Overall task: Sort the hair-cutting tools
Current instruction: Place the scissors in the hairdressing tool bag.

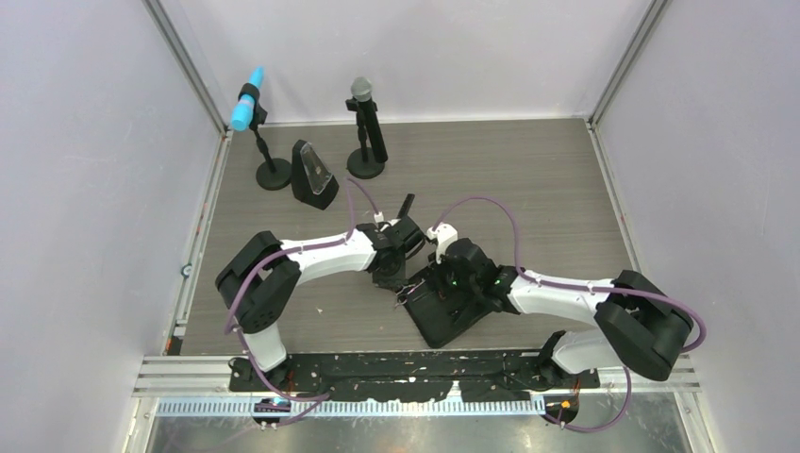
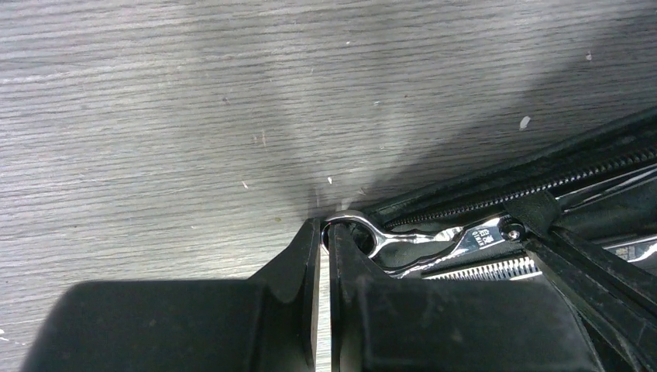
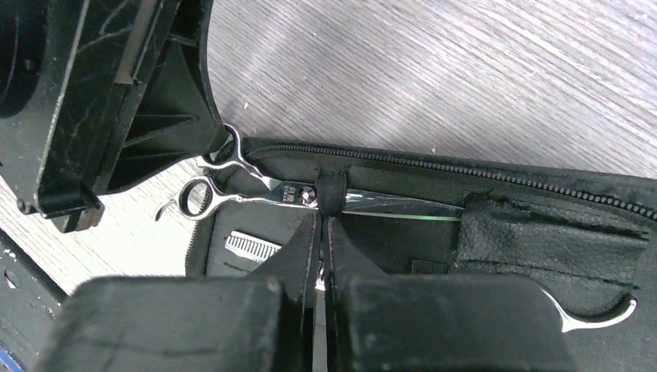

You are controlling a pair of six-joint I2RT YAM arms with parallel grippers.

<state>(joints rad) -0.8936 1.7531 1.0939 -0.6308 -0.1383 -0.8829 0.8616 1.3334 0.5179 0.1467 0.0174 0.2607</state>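
The black zippered pouch (image 1: 440,324) lay open toward the 6 o'clock edge of the table (image 1: 566,189). One pair of silver scissors (image 3: 287,191) was tucked under its strap (image 3: 331,190), with the finger rings poking out past the pouch's 9 o'clock end in the right wrist view. The left gripper (image 2: 324,231) was pinched almost together on the rim of one ring, while the right gripper (image 3: 320,225) was nearly closed on something on the pouch, just at 6 o'clock of the strap. A toothed blade (image 3: 252,248) of a second pair showed at 7 o'clock of the strap.
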